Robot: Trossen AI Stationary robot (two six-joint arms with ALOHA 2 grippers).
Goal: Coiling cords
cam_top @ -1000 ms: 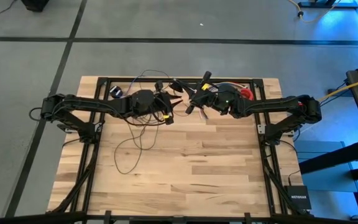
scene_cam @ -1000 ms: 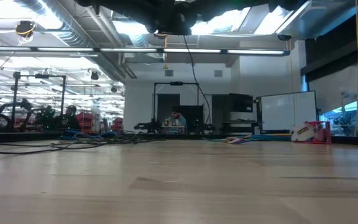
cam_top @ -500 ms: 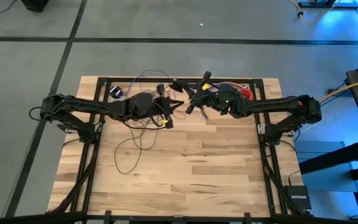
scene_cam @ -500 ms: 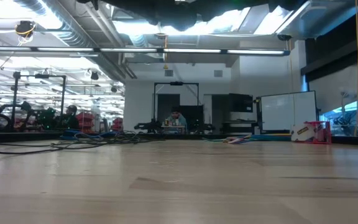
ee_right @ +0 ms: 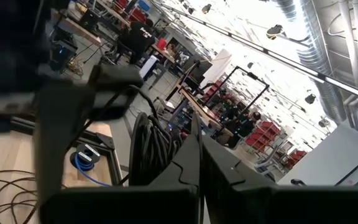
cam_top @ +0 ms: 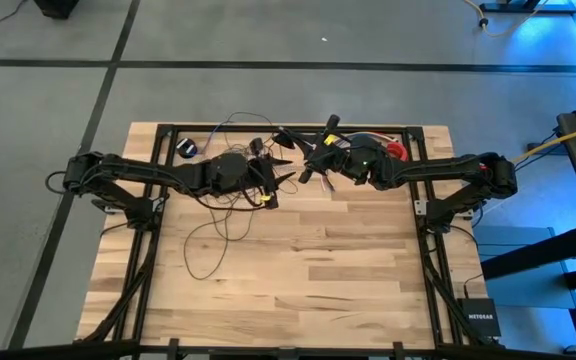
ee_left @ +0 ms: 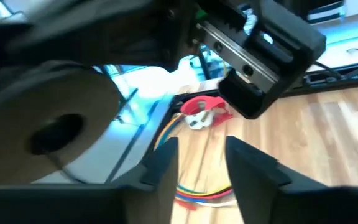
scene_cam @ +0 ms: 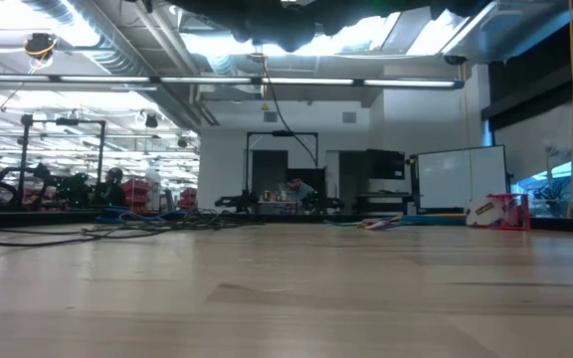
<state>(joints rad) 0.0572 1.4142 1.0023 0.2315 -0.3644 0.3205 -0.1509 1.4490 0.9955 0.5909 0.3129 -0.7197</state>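
Both arms are seen raised over the upper middle of the worktop (cam_top: 298,250) in the high view, tips nearly meeting. The left end effector (cam_top: 286,178) is shown with a narrow gap between its fingers (ee_left: 166,163), nothing visibly gripped; half a second earlier it sat a shade higher in the frame, tips closer together. The right end effector (cam_top: 306,172) is seen pressed shut and unmoved, and whether the cord is pinched cannot be told. The cord (cam_top: 223,225) is draped from beneath the left arm, loops trailing to the lower left of the worktop, its puck (cam_top: 187,149) lying at the upper left. In the low view a hanging strand (scene_cam: 272,104) has reappeared at top centre. "NETGEAR" can be read on a black box (cam_top: 478,318) at the lower right of the high view.
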